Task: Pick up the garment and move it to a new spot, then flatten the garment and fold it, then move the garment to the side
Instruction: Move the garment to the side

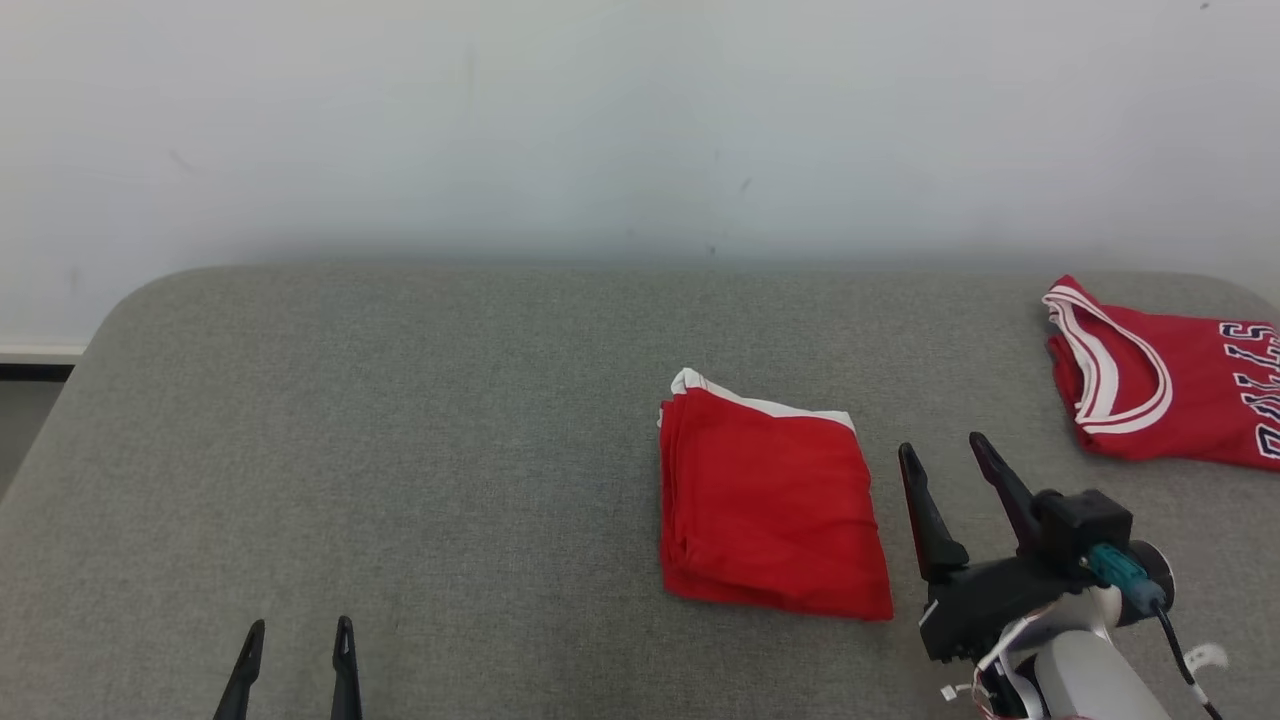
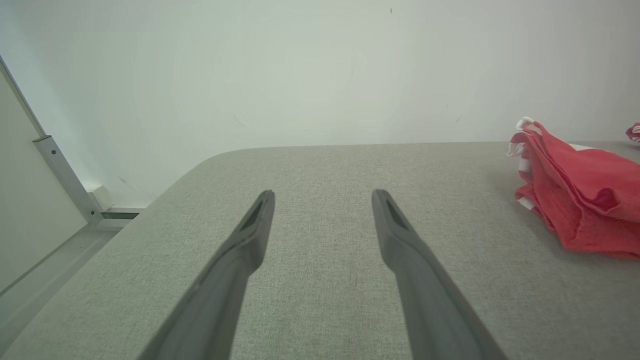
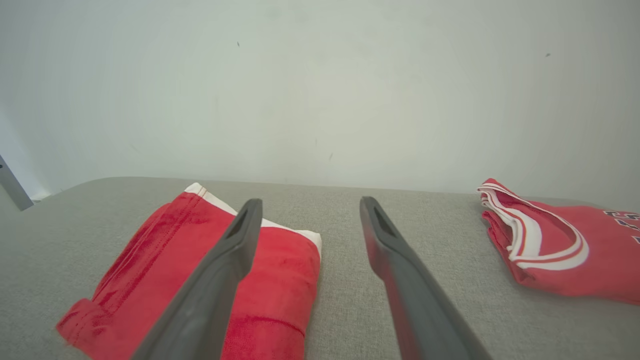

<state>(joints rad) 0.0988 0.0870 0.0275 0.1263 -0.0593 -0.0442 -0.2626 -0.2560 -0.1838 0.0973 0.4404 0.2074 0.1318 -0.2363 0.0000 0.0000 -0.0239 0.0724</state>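
Observation:
A red garment (image 1: 770, 500) with a white edge lies folded into a neat rectangle on the grey padded table (image 1: 400, 420), right of centre; it also shows as the garment (image 2: 580, 195) and the garment (image 3: 200, 280) in the wrist views. My right gripper (image 1: 942, 450) hovers open just to its right, empty, fingers pointing away from me. In its own view the right gripper (image 3: 308, 204) has its left finger over the garment's right part. My left gripper (image 1: 299, 628) stands open and empty at the lower left, well clear of the cloth, seen as the left gripper (image 2: 323, 194) over bare table.
A second red jersey (image 1: 1170, 390) with white trim and dark lettering lies folded at the table's far right edge, also the jersey (image 3: 555, 245). A pale wall (image 1: 600, 120) runs close behind the table. The table's left half is bare fabric.

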